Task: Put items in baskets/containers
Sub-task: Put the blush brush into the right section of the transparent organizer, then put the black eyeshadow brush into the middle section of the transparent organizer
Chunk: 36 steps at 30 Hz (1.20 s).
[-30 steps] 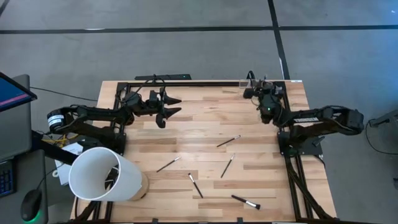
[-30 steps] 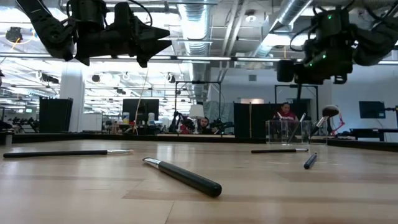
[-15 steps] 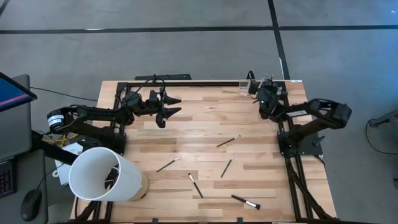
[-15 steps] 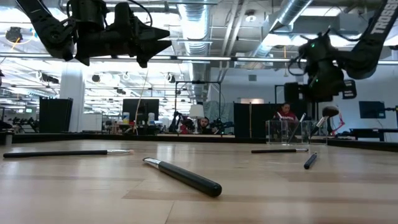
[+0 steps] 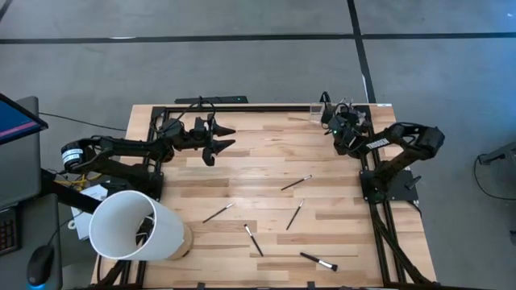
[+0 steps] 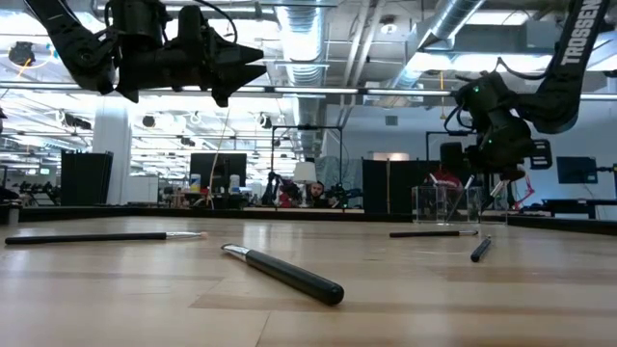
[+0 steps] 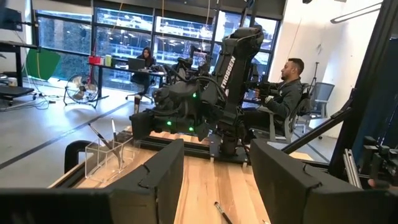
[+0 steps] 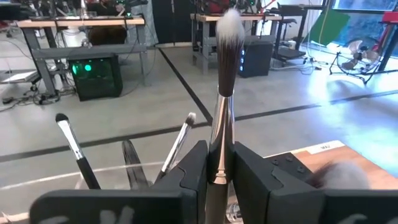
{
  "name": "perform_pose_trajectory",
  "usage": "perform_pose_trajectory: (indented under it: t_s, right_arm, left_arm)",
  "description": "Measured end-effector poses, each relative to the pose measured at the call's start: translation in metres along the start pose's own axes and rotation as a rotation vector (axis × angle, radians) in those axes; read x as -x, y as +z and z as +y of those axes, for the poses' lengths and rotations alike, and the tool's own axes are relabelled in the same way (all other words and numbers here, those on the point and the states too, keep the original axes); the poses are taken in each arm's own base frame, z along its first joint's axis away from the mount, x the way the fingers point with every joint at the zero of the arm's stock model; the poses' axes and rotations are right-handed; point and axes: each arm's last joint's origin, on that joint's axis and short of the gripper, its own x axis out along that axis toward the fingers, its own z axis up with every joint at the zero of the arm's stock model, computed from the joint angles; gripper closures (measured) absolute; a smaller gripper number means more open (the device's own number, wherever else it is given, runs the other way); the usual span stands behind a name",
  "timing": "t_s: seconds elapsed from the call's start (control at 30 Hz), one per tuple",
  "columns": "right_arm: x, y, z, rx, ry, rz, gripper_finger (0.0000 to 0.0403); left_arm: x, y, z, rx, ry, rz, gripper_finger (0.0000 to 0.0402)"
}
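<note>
My right gripper (image 8: 217, 163) raised at the table's far right corner, fingers (image 8: 189, 167) pinched on a brush handle between them, elbow bent back behind it, my left gripper (image 5: 216, 138) hanging above the far left side, fingers spread apart, arm stretched level

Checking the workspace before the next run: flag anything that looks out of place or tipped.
The big white tub lies tipped on its side at the table's near-left corner. Five makeup brushes lie scattered flat on the table.

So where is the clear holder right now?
In the high view the clear holder sits at the table's far edge on the right side, just beside the right gripper, which grips a brush over it.
</note>
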Motion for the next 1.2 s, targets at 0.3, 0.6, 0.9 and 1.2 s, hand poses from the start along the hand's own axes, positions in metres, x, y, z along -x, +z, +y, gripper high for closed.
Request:
perform_pose_trajectory:
  t_s: [0.3, 0.6, 0.9, 1.2]
  right_arm:
    - [0.000, -0.001, 0.001, 0.008, 0.043, 0.019, 0.0321]
    - [0.002, -0.001, 0.002, 0.001, 0.055, 0.020, 0.0259]
    - [0.028, 0.020, 0.006, 0.048, 0.122, -0.053, 0.0256]
    - [0.070, 0.057, 0.000, 0.003, 0.277, -0.143, 0.0282]
  left_arm:
    - [0.000, -0.001, 0.000, 0.005, 0.002, 0.013, 0.0219]
    - [0.000, -0.002, 0.000, 0.010, 0.003, 0.022, 0.0219]
    - [0.000, -0.003, 0.000, 0.006, 0.004, 0.026, 0.0219]
    - [0.000, -0.003, 0.000, 0.005, 0.004, 0.030, 0.0219]
